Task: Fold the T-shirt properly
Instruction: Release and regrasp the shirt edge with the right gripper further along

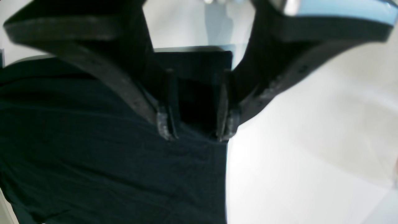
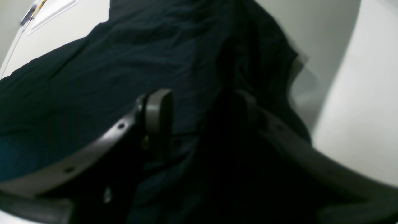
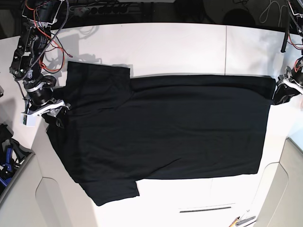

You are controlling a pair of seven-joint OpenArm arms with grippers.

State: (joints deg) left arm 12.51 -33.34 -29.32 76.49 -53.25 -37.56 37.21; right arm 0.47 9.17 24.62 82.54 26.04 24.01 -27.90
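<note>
T-shirt (image 3: 175, 132) spans base-view centre, sleeve flopped upper left. Left gripper (image 1: 197, 132), right gripper (image 2: 199, 124) both spread, unclenched. Risk: fingers snag loose cloth on lift-off, dragging edges crooked.

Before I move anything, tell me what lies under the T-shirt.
The white tabletop shows all around the black T-shirt, so it evidently rests on that. Whatever is directly beneath the cloth is covered and can't be seen.
</note>
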